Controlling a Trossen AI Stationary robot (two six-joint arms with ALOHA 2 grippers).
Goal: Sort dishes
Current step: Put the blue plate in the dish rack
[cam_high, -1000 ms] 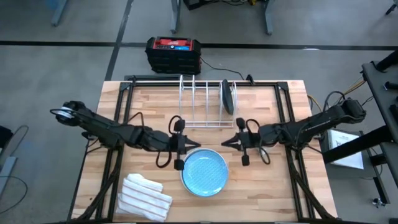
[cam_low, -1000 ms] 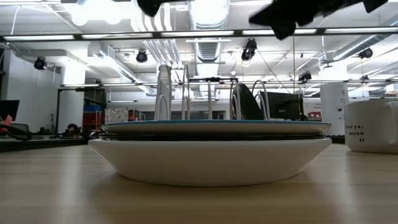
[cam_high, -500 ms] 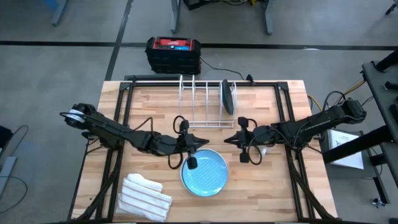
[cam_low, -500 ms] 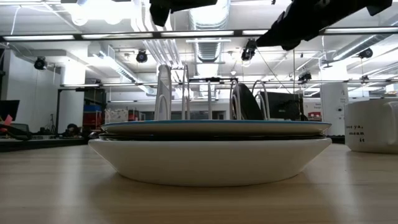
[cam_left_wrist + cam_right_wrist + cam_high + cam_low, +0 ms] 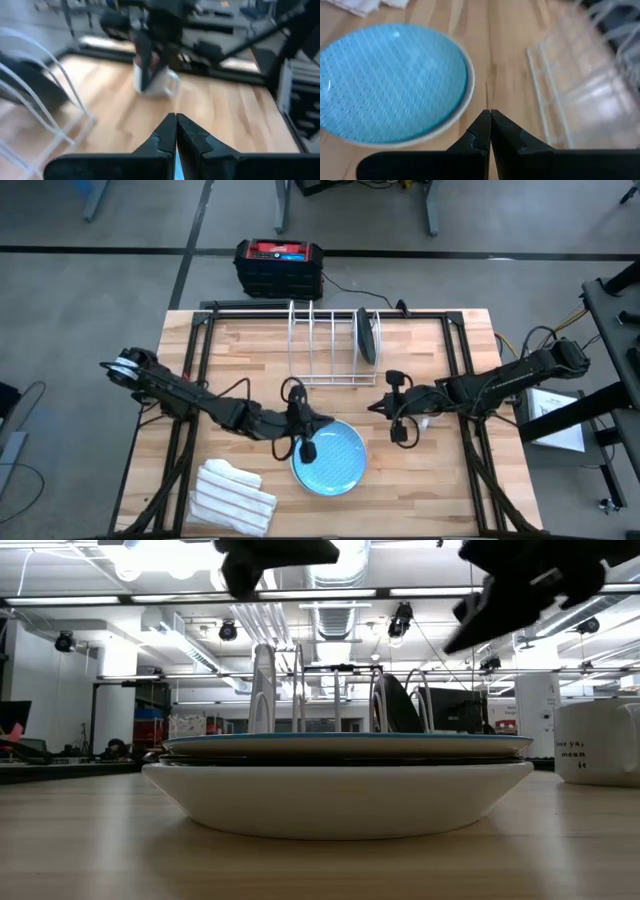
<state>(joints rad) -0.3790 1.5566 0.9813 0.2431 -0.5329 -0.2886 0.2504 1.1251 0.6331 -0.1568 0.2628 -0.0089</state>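
We see our left arm reaching in from the table's left edge toward the middle, its left gripper held above the table with both fingers pressed together, tips touching. Our right arm stretches in from the right side, low and nearly straight, the right gripper also raised off the surface, its two fingers closed against each other

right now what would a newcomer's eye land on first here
The light blue dish topping a stack near the table's front edge stands out, with the left gripper shut above its rim and the right gripper shut, hovering beside it. Behind them, a wire rack holds one dark dish upright, and a striped cloth lies front-left.
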